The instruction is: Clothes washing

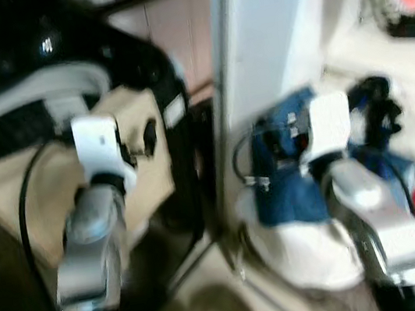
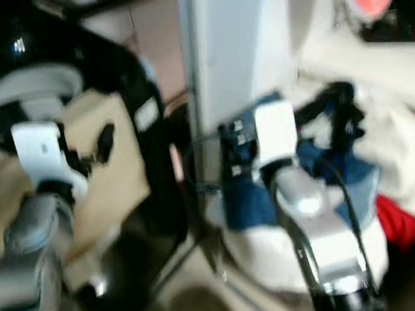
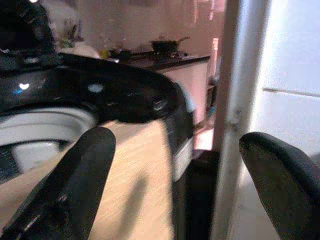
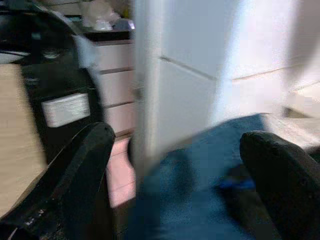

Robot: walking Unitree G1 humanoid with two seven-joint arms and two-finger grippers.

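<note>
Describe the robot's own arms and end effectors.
Both arms are silver metal with white wrist housings and black bases. A black cable loops along the left arm; another runs beside the right arm. Each end effector has two long, rounded black fingers.

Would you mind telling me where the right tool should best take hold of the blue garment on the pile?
Probably the raised fold at the top of the blue garment, coming from above and slightly from the robot's side. It lies bunched on the white laundry, and the open right tool hovers over it, so a downward pinch seems simplest.

White door panel (image 1: 269, 43) beside pale drawers (image 4: 117, 75), beige floor (image 1: 215, 304)
</note>
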